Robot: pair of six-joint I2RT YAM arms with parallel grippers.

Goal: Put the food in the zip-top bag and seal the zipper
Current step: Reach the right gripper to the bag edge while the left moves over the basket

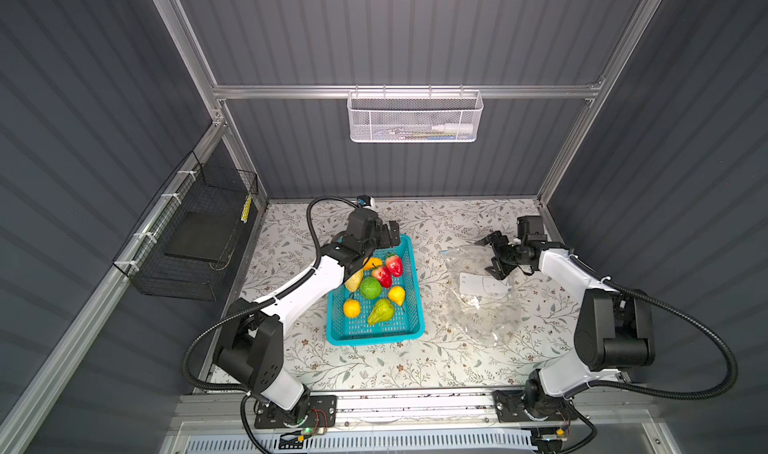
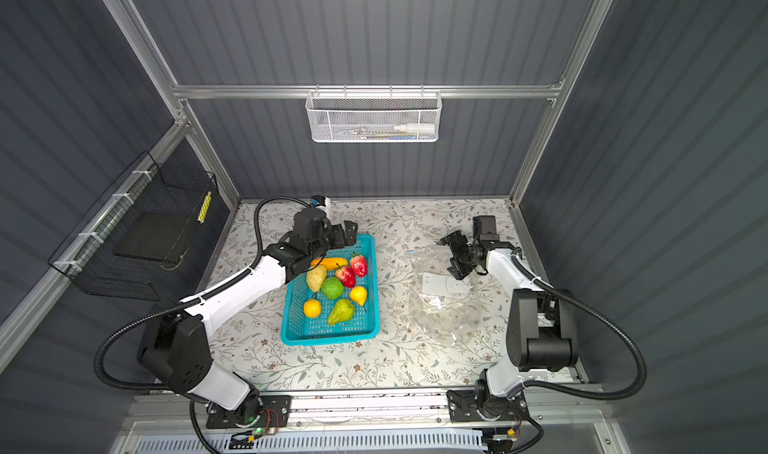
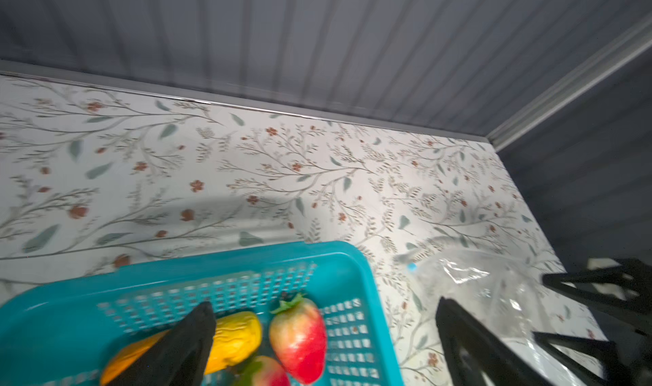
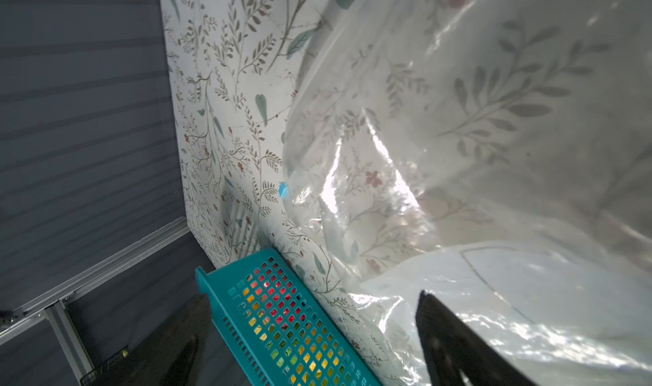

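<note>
While all eight pieces of fruit [image 1: 397,295] lie in the teal basket [image 1: 374,340] near the middle of the table [image 1: 374,373], my left claw [image 3: 323,304] hangs over the basket's 12 o'clock end. Its fingers are spread wide and there is nothing between them. My left wrist view shows a strawberry [image 3: 300,334] and a long orange fruit [image 3: 233,338] just below those fingers.

From above, the two strawberries [image 1: 394,264] sit toward the basket's 1 o'clock corner. A green ball [image 1: 370,288] is at the centre, a pale yellow oval [image 1: 354,281] at 10 o'clock and a green pear [image 1: 380,313] at 6 o'clock.

At 3 o'clock from the basket, apart from it, the clear bag [image 1: 482,319] lies crinkled on the table with its white label [image 1: 484,283] facing up and no fruit in it. The zipper [image 1: 463,248] runs along the bag's 12 o'clock edge, with its blue tab [image 4: 283,190] at the 10 o'clock corner. I cannot tell whether that strip is pressed together.

My right claw [image 1: 489,257] hangs over the bag's 1 o'clock corner, also spread wide and gripping nothing. I cannot tell whether one finger [image 4: 458,345] brushes the plastic.
</note>
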